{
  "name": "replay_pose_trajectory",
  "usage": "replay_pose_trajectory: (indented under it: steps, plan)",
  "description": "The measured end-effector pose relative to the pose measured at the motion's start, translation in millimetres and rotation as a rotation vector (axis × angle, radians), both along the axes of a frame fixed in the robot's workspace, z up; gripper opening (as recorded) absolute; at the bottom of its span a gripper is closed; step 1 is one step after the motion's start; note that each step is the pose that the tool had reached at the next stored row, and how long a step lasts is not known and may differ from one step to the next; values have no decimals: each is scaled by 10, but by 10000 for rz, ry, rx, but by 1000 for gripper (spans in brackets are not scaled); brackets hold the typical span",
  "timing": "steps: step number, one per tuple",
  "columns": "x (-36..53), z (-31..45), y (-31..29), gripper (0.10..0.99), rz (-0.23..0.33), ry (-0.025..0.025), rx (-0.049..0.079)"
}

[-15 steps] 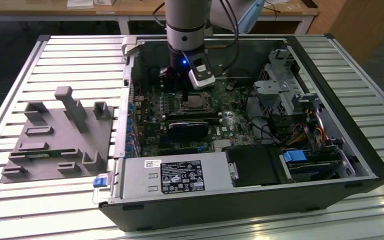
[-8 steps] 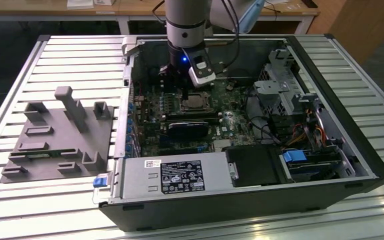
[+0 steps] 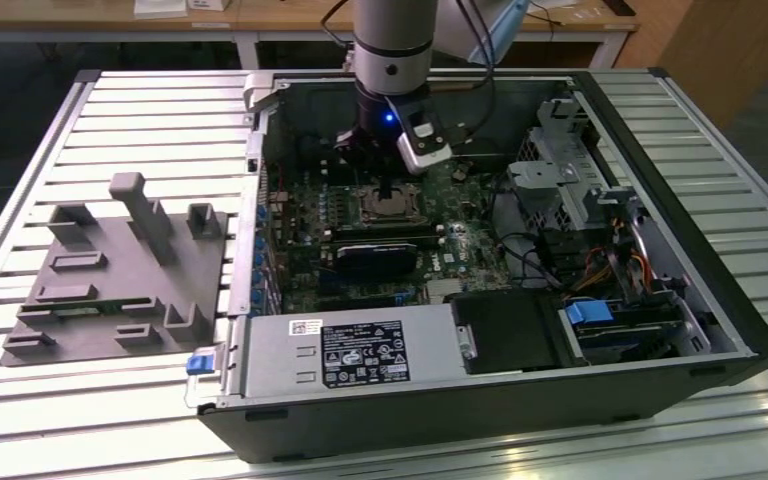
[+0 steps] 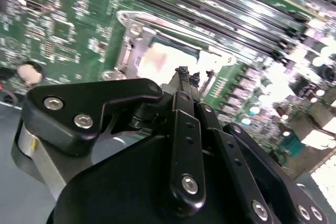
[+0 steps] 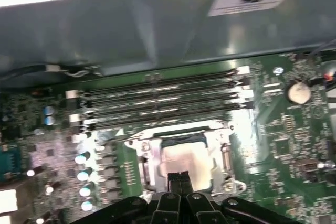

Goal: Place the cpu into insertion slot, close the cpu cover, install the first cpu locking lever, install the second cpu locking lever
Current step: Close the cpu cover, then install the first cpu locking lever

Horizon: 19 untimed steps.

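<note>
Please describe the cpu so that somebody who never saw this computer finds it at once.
Inside the open computer case, find the green circuit board. Beside its long black memory slots sits a square silver metal frame, under the gripper. The cpu is the pale flat square within that frame, plain where around is crowded with parts.

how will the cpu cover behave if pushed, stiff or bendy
The cpu cover looks like thin sheet metal with a large window, so probably light and stiff, yet bendable if pushed off-centre. It seems to lie flat around the cpu, so tipping or rolling looks unlikely.
</note>
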<state>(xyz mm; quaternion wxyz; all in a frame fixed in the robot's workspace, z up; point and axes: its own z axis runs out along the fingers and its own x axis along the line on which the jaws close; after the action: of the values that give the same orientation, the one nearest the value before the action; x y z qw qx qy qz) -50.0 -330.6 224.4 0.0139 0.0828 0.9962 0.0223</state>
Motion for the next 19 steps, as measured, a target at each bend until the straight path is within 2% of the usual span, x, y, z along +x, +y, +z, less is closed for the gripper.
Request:
replay_pose_trajectory:
  steps: [3, 7, 12, 19]
  plan:
    - [60, 1, -1, 102, 0, 6, -1]
    - [62, 14, 0, 102, 25, 9, 1]
    - [63, 105, 0, 102, 34, 8, 2]
    - [63, 113, 0, 102, 34, 7, 4]
